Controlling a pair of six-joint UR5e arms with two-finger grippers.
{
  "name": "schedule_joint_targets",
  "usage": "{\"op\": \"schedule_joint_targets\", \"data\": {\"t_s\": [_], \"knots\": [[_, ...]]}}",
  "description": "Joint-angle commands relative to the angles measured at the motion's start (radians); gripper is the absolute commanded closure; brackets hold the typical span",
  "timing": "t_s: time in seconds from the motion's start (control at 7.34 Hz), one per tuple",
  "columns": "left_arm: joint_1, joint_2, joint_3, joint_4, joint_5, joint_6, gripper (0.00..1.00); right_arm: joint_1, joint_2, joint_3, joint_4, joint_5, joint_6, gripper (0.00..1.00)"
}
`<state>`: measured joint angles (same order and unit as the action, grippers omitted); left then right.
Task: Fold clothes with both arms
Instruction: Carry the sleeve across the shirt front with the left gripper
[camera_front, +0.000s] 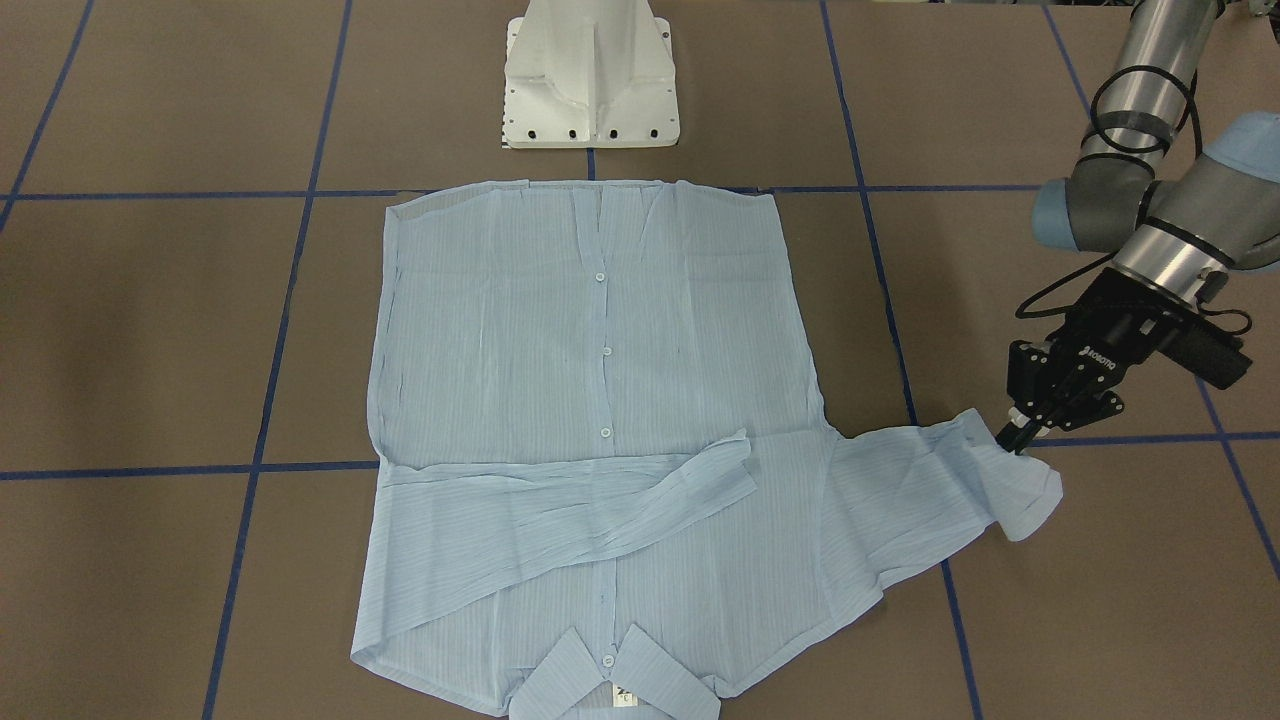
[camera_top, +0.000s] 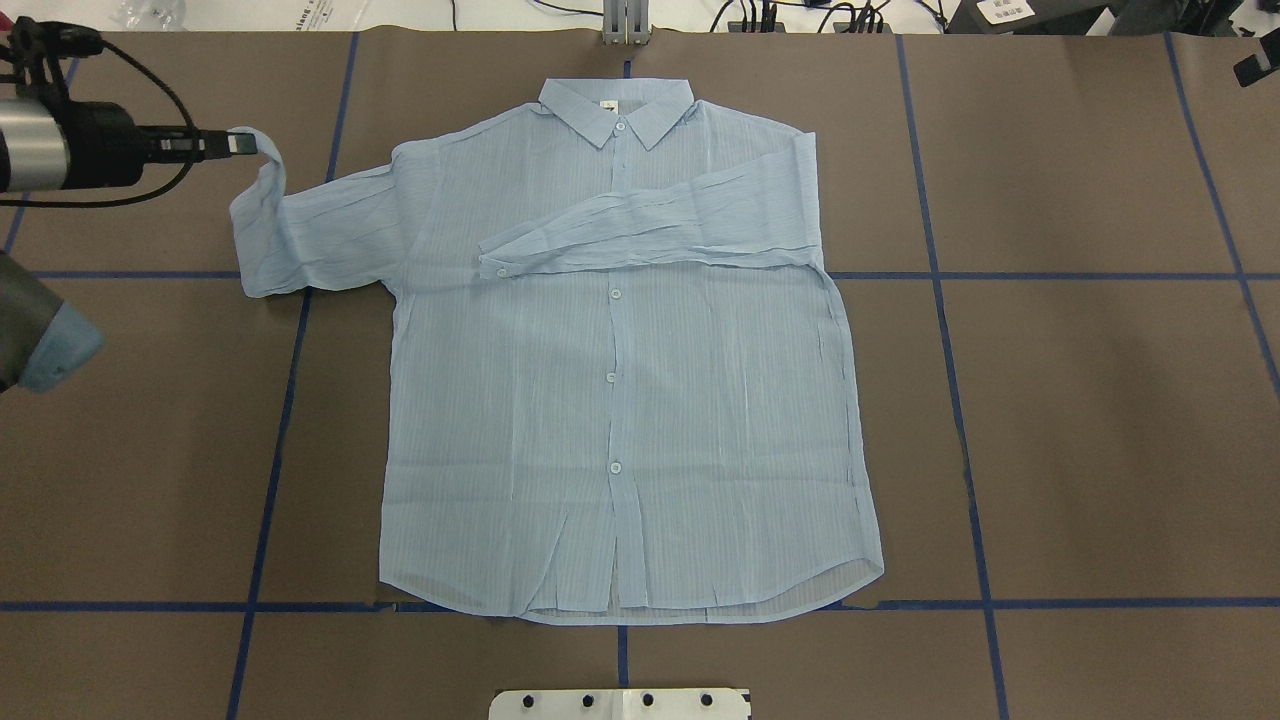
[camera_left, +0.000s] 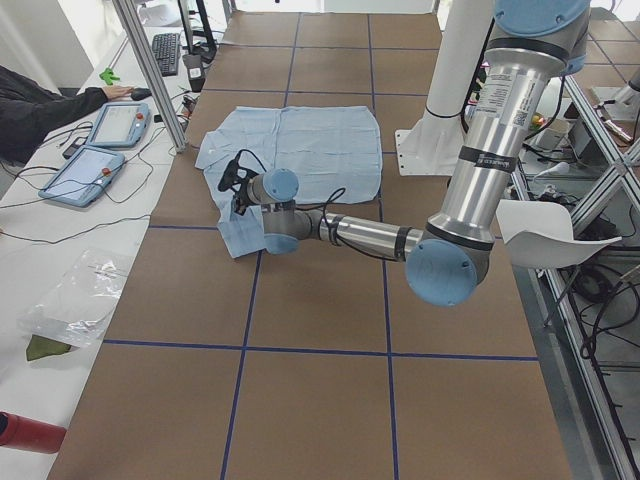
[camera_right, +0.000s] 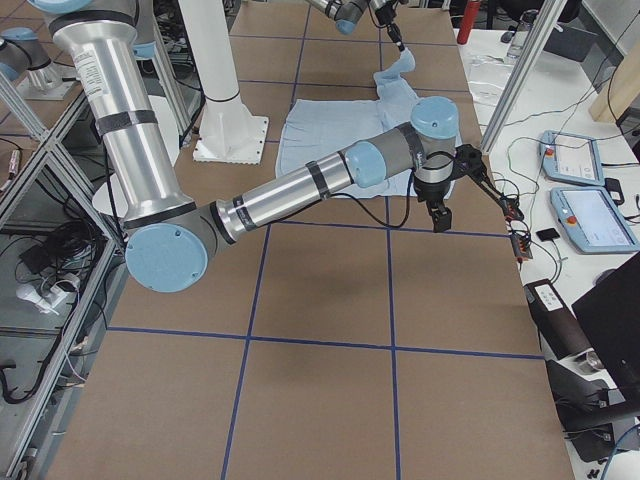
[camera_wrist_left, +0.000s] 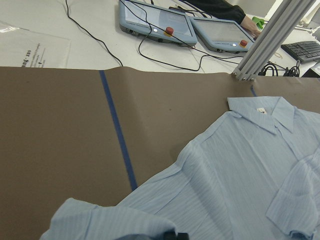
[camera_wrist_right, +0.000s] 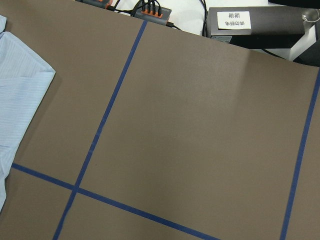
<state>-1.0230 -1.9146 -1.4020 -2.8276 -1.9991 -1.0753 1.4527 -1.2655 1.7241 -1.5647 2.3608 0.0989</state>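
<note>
The light-blue striped shirt (camera_front: 600, 380) lies flat on the brown table, buttons up, collar (camera_top: 615, 110) at the far edge from the robot. One sleeve (camera_top: 650, 230) is folded across the chest. The other sleeve (camera_top: 300, 230) sticks out to the robot's left. My left gripper (camera_front: 1018, 438) is shut on that sleeve's cuff and holds it slightly raised; it also shows in the overhead view (camera_top: 240, 143). My right gripper (camera_right: 441, 222) hangs above bare table to the shirt's right; I cannot tell whether it is open or shut. The right wrist view shows only a shirt edge (camera_wrist_right: 20, 95).
The white pedestal base (camera_front: 590, 80) stands at the robot's side of the table. Blue tape lines (camera_top: 940, 280) cross the brown surface. Two tablets (camera_wrist_left: 160, 22), cables and an aluminium post (camera_wrist_left: 270, 40) lie past the far edge. An operator's arm (camera_left: 50, 100) rests there.
</note>
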Motion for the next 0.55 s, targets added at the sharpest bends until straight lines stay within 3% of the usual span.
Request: {"op": "schedule_joint_targets", "data": {"t_s": [0.0, 0.27, 0.41], "knots": [[0.090, -0.151, -0.055, 0.140, 0.014, -0.112, 1.00, 0.000, -0.003, 0.000, 0.000, 0.000, 0.001, 0.00], [0.150, -0.239, -0.100, 0.140, 0.020, -0.190, 1.00, 0.000, -0.005, 0.000, 0.000, 0.000, 0.001, 0.00], [0.211, -0.285, -0.095, 0.140, 0.080, -0.187, 1.00, 0.000, -0.005, 0.000, 0.000, 0.000, 0.001, 0.00]]}}
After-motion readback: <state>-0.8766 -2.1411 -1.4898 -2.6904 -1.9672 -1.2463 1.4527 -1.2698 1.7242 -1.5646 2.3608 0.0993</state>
